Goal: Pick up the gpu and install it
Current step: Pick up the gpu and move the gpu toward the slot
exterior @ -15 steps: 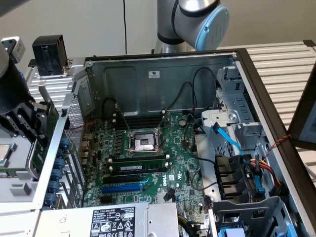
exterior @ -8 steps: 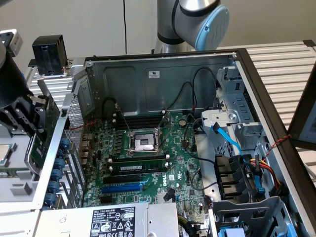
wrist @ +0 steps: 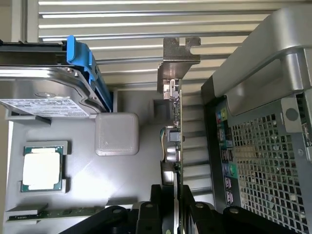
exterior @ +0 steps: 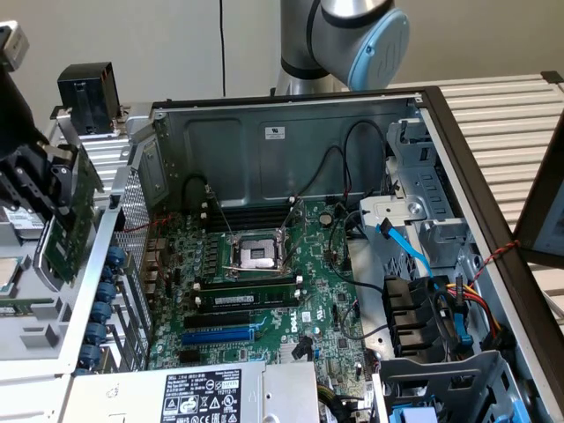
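Jaws: pressed onto one end of the gpu [exterior: 75, 216], pinching the card between them.
Gpu: held on edge outside the computer case [exterior: 291, 115], at the exterior view's left of it, next to the case's perforated rear wall; it appears clear of that wall, though the gap is hard to judge.
Bracket: silver bracket [wrist: 178, 53] at the card's end farthest from the jaws.
Motherboard [exterior: 264, 300]: lying inside the case, card not yet fitted.
Tray [wrist: 131, 195]: on the far side of the card from the case, carrying a hard drive [wrist: 44, 90], processor [wrist: 42, 168] and memory stick [wrist: 58, 213].
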Available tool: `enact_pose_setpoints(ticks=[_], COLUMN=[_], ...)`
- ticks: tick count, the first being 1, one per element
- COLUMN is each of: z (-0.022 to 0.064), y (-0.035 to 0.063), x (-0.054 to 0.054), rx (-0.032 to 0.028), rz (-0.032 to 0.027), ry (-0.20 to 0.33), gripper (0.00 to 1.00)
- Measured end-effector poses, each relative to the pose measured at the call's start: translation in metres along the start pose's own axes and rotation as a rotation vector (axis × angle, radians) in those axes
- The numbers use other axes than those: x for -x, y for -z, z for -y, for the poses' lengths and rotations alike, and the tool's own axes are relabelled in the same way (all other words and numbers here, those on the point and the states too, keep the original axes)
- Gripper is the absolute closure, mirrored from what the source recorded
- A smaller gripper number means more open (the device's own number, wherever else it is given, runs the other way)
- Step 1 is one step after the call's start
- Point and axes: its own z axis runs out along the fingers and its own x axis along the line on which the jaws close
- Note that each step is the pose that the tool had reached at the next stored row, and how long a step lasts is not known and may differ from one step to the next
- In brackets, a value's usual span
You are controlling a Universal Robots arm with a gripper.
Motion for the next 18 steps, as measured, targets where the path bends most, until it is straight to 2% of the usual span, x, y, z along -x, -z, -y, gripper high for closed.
enact_pose_setpoints(ticks=[11, 18], z=[-0.0095, -0.015], y=[0.049, 0.0776], x=[0.005, 0.008], rx=[-0.0002, -0.0012], rz=[-0.0016, -0.0098], ry=[0.0, -0.002], gripper=[0.73, 0.73])
